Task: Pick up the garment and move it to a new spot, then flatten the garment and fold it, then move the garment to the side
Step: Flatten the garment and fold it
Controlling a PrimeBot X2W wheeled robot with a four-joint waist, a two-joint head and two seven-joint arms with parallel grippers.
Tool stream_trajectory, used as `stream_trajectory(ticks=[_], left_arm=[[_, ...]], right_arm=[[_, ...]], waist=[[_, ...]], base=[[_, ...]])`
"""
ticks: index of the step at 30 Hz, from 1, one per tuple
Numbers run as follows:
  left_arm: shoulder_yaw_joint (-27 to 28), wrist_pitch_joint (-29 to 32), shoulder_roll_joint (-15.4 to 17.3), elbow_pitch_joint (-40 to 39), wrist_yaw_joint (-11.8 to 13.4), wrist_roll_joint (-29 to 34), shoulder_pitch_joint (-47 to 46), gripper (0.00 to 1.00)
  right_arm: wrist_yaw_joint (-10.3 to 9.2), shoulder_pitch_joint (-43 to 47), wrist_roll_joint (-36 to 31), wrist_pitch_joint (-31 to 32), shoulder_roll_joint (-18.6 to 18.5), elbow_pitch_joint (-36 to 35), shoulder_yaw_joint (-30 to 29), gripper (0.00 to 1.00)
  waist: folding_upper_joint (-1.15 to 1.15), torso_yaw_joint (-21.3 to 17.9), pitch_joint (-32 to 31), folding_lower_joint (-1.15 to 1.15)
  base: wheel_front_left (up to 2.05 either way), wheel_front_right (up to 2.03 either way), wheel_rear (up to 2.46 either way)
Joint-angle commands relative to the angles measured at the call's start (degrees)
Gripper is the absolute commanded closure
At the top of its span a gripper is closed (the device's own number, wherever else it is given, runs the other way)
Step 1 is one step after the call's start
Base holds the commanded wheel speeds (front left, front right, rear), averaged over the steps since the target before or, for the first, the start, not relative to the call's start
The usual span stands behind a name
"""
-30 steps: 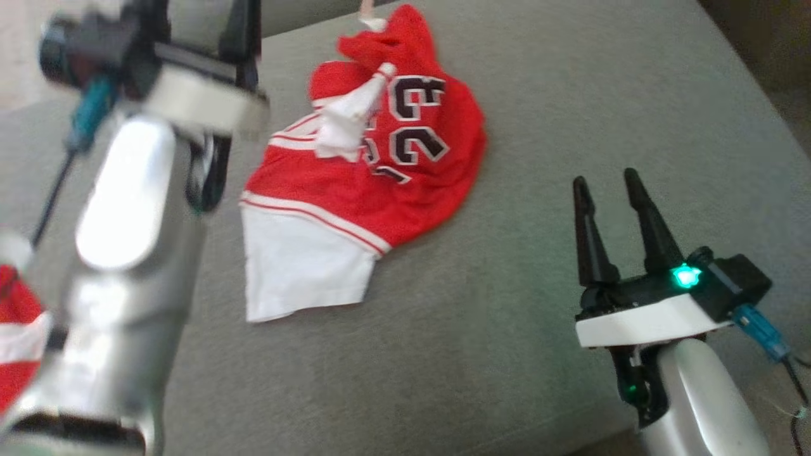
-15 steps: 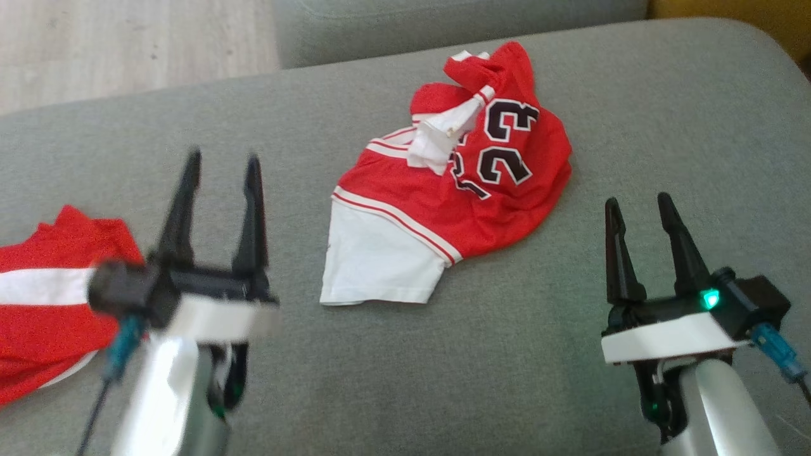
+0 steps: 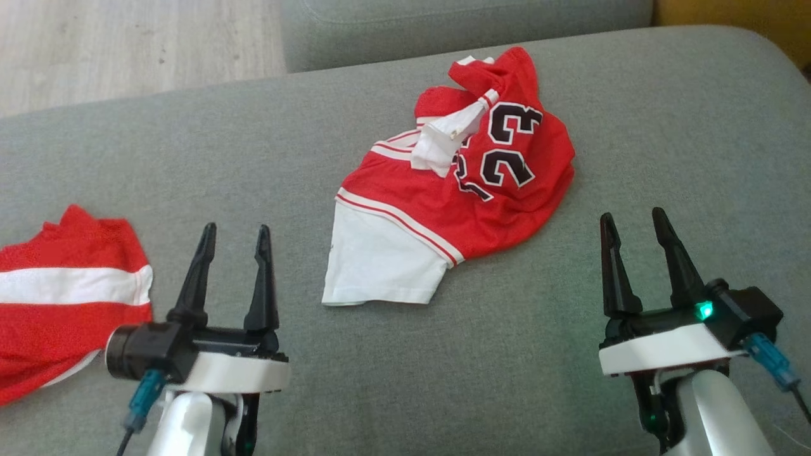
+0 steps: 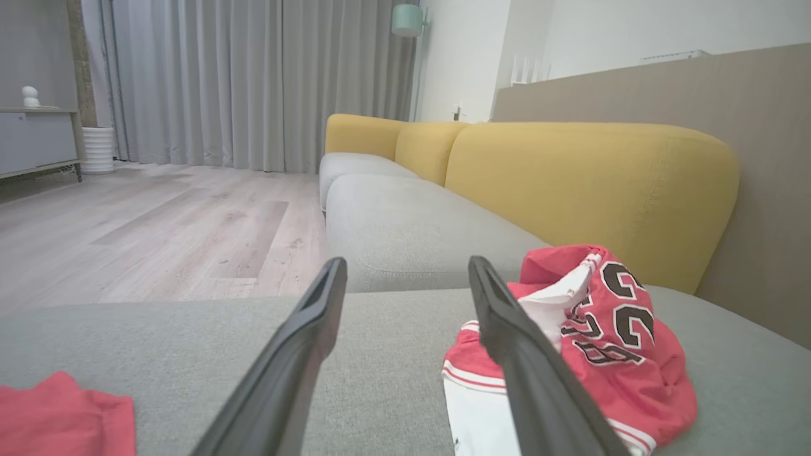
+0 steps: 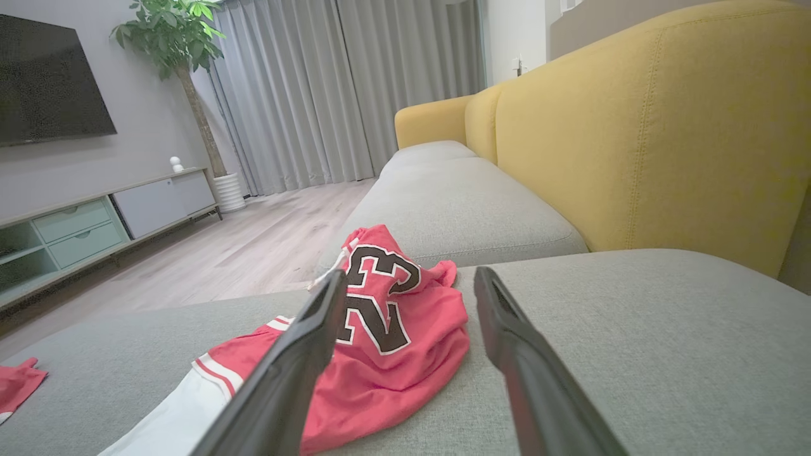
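A crumpled red and white garment [image 3: 462, 190] with black numbers lies in a heap near the middle of the grey sofa seat [image 3: 253, 145]. The same garment [image 4: 602, 342] appears right of my left fingers in the left wrist view, and as the garment [image 5: 380, 342] behind my right fingers in the right wrist view. My left gripper [image 3: 234, 231] hovers open at the lower left, short of the heap. At the lower right my right gripper [image 3: 633, 218] is open too, with nothing between its fingers.
Another red and white cloth [image 3: 57, 297] lies on the seat at the far left edge. A second grey seat cushion [image 3: 443, 25] and a yellow backrest [image 4: 589, 183] lie beyond. Wooden floor [image 3: 127, 50] shows past the seat's far left edge.
The head camera has swung, shifting the whole picture. My left arm has dropped from high at the upper left to a resting pose at the lower left. The garment lies as before.
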Motion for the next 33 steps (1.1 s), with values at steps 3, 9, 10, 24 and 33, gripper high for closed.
stream_trajectory(ticks=[3,9,10,24,33], left_arm=[[1.6,-0.2,0.6,1.3,-0.7,1.5,-4.2,0.00],[-2.1,3.7,3.2,10.1,-1.9,4.3,-12.2,0.00],[-2.8,4.9,3.5,11.5,-2.1,4.5,-13.9,0.00],[-11.8,18.3,6.7,29.5,-3.1,9.2,-32.8,0.00],[-14.5,18.6,5.6,37.1,-3.1,9.1,-37.1,1.00]], right_arm=[[0.44,-2.1,-0.3,-0.6,-0.3,-2.4,1.3,0.00],[0.44,-3.5,-0.2,-0.6,-0.3,-2.9,1.6,0.00],[0.44,-3.7,-0.1,-0.6,-0.3,-3.0,1.6,0.00],[0.44,-5.9,1.1,-0.6,-0.3,-3.6,3.1,0.00],[0.44,-6.1,1.3,-0.6,-0.3,-3.4,3.3,0.00]], waist=[[0.00,-1.3,2.0,0.01],[0.00,-3.8,6.4,0.01],[0.00,-4.2,7.2,0.01],[0.00,-7.6,12.5,0.01],[0.00,-7.6,12.4,0.01]], base=[[0.00,0.00,0.00],[0.00,0.00,0.00],[0.00,0.00,0.00],[0.00,0.00,0.00],[0.00,0.00,0.00]])
